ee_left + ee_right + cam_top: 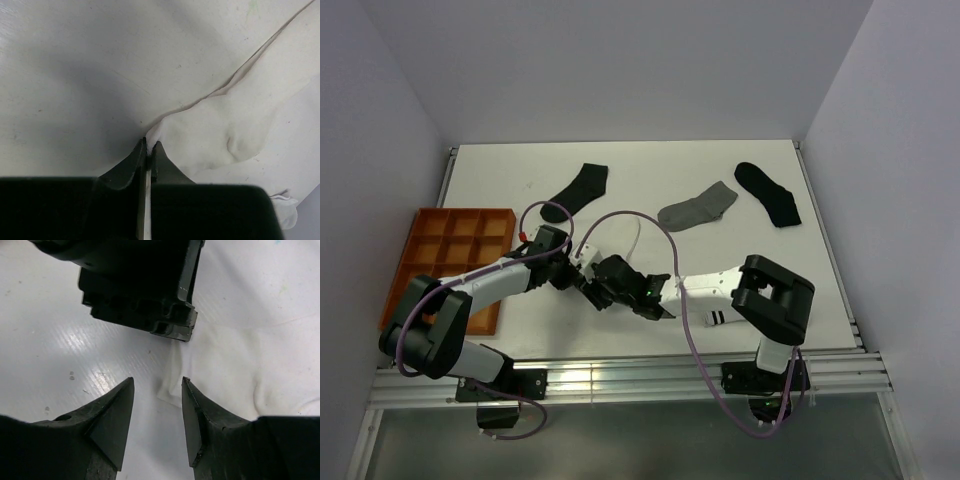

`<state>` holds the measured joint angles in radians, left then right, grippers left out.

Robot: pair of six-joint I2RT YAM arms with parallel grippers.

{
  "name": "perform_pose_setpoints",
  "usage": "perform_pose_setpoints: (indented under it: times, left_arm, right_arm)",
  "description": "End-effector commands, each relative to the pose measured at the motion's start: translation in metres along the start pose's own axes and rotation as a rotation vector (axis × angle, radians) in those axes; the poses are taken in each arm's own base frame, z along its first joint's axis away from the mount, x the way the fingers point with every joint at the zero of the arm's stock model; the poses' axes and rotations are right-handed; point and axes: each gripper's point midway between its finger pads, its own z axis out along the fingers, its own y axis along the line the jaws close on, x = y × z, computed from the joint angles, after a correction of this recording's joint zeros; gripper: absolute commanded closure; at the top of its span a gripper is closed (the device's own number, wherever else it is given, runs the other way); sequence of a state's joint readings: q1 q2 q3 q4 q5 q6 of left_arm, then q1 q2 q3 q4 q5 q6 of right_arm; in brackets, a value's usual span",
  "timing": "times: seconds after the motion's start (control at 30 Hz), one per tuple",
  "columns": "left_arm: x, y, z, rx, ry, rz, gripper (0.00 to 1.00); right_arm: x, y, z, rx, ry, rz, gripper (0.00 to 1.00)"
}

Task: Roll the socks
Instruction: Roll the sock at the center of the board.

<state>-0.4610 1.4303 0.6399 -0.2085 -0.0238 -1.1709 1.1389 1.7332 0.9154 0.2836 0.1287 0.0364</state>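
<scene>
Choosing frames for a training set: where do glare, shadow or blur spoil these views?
Top external: even light, sharp; the white matte table shows no glare. Left wrist: a soft shadow darkens the table beside the shut left gripper; the plain white soft sock has little contrast. Right wrist: streaky glare on the table beyond the open right gripper, whose fingers are near-black.
</scene>
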Motion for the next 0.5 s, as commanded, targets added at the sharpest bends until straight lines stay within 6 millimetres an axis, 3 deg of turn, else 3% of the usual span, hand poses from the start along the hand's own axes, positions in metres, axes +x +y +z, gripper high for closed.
perform_pose_setpoints:
  times: [0.0,0.47]
  left_arm:
    - [-0.005,-0.014,-0.004,0.023,-0.009,0.017,1.0]
    - [-0.004,-0.018,-0.005,0.027,0.006,-0.007,1.0]
  right_arm:
    - [-0.008,0.0,0.009,-0.014,-0.007,0.022,0.5]
    - [0.02,0.009,0.029,-0.055,0.072,0.019,0.55]
